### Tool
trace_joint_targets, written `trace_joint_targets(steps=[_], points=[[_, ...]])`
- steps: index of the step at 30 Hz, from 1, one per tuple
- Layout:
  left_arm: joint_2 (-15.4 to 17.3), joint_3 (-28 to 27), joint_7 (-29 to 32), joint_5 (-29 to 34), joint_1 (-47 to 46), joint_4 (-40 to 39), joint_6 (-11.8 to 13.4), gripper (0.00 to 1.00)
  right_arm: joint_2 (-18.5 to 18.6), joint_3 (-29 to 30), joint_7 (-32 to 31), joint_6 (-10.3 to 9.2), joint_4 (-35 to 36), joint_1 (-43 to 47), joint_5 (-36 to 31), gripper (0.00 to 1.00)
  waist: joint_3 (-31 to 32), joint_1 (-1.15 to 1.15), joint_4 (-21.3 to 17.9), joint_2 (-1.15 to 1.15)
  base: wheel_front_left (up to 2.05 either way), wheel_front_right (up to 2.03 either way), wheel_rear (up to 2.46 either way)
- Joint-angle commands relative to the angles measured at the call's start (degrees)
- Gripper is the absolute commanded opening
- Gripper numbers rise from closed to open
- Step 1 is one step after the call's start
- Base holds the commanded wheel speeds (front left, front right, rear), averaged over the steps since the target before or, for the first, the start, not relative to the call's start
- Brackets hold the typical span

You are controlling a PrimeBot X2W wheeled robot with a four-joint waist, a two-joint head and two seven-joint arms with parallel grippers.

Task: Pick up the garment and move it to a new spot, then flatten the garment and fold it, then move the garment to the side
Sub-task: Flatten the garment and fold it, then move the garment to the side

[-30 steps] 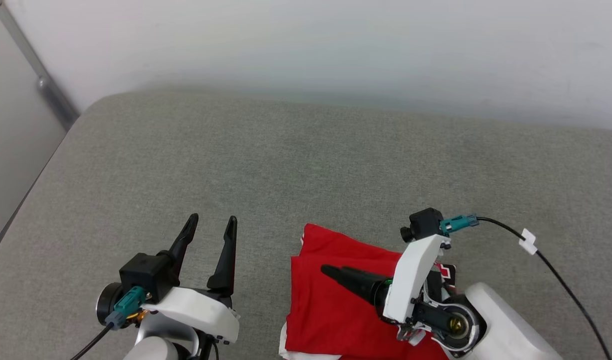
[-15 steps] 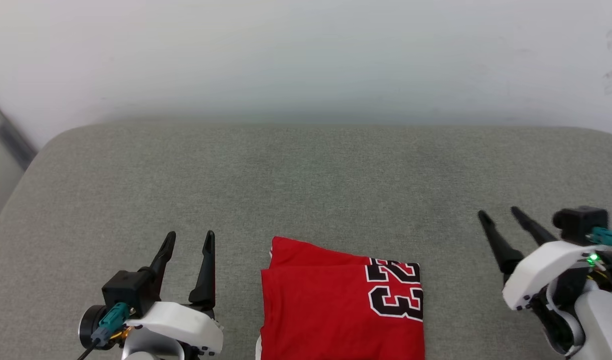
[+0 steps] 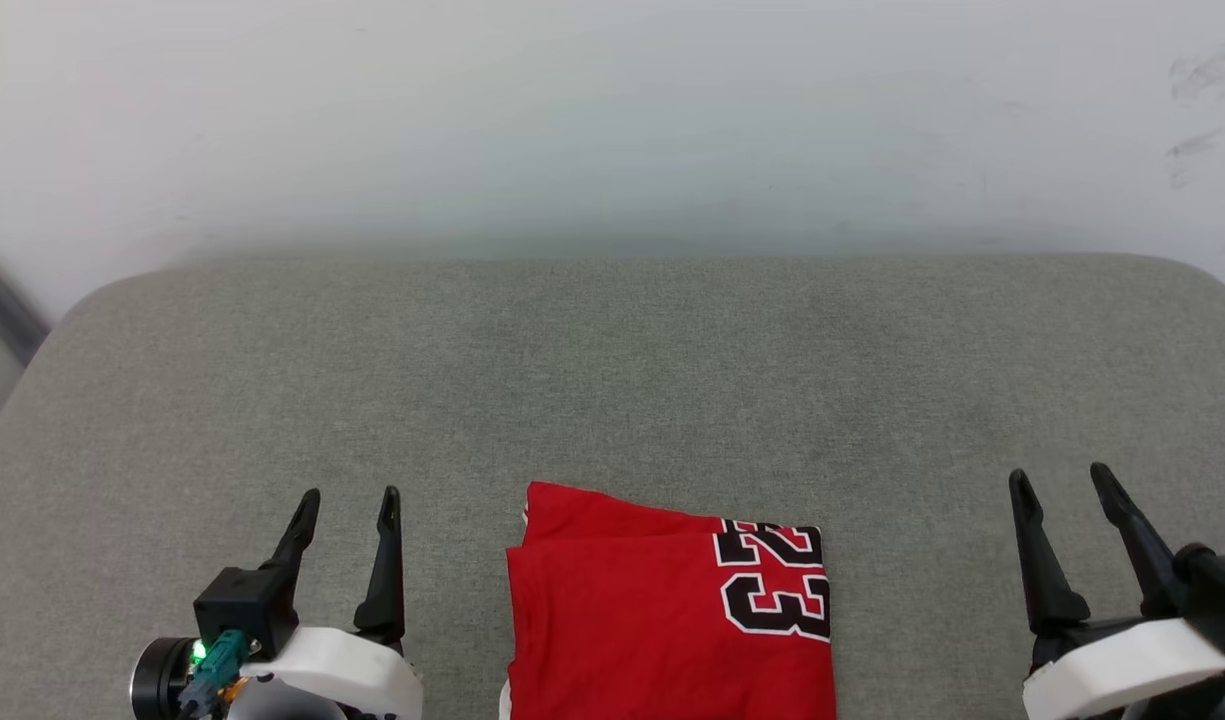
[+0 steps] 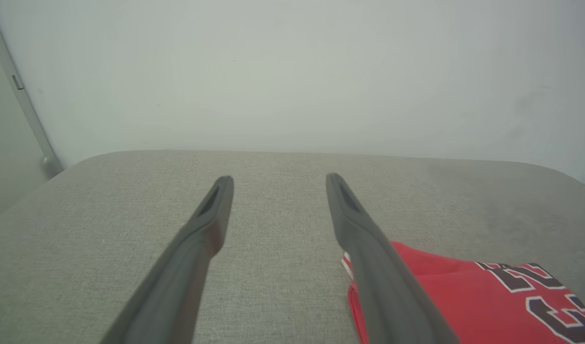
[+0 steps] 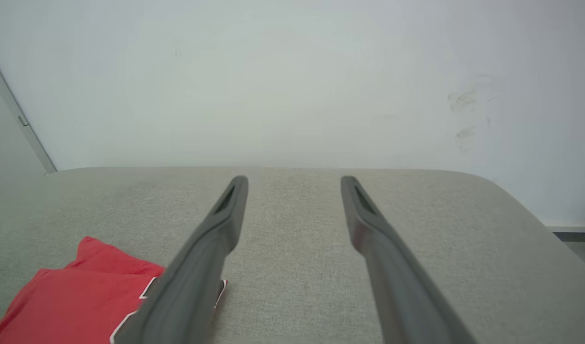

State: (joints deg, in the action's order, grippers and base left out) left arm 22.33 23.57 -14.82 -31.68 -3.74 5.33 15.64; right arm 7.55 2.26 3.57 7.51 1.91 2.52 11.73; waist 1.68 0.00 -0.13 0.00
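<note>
Both spread and empty, left gripper [image 3: 351, 492] near garment's [image 3: 622, 630] left edge, right gripper [image 3: 1059, 472] well off its right; garment folded flat on surface [image 3: 612, 380]; for sideways move, probably best to pinch all layers at one edge, slide low.

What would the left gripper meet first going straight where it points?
Way looks free: the left gripper points over the grey fabric surface toward the white wall, probably its first contact. The folded red jersey lies off to its right.
</note>
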Motion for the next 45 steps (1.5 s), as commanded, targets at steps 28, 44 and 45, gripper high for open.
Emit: trace_joint_targets(steps=[28, 44, 45], points=[[-3.80, -4.02, -0.43, 3.98, -0.46, 1.13, -2.96, 1.00, 0.24, 9.88, -18.00, -0.03, -4.03, 1.76, 11.53, 1.00, -0.99, 0.00, -0.23, 0.00, 0.00, 0.00, 0.00], [-7.02, -4.76, -0.37, 7.24, -4.21, 1.72, -6.66, 1.00, -3.65, 5.37, -49.58, -0.04, -25.78, -11.32, 44.26, 1.00, -6.38, 0.00, 6.61, 0.00, 0.00, 0.00, 0.00], [-7.19, -4.81, -0.37, 7.43, -4.36, 1.86, -6.84, 1.00, -3.88, 4.72, -49.65, -0.04, -26.15, -11.99, 45.36, 1.00, -6.57, 0.00, 6.94, 0.00, 0.00, 0.00, 0.00]])
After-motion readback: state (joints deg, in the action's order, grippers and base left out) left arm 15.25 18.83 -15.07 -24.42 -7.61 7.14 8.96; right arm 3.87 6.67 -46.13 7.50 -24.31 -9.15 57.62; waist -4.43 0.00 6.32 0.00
